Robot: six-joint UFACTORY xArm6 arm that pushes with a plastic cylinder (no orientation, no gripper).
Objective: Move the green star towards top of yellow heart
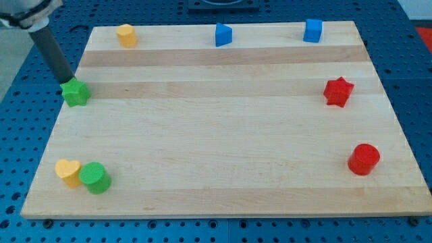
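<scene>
The green star (pixel 76 93) lies near the board's left edge, in the upper half of the view. My tip (pixel 66 80) rests at the star's upper left corner, touching or almost touching it. The rod slants up and to the left out of the view's top. The yellow heart (pixel 67 171) lies at the bottom left of the board, well below the star. A green cylinder (pixel 94 177) sits against the heart's right side.
A yellow hexagon-like block (pixel 126 34), a blue triangular block (pixel 223 34) and a blue cube (pixel 312 30) line the top edge. A red star (pixel 338 92) and a red cylinder (pixel 364 159) sit at the right. The wooden board (pixel 223 135) lies on a blue perforated table.
</scene>
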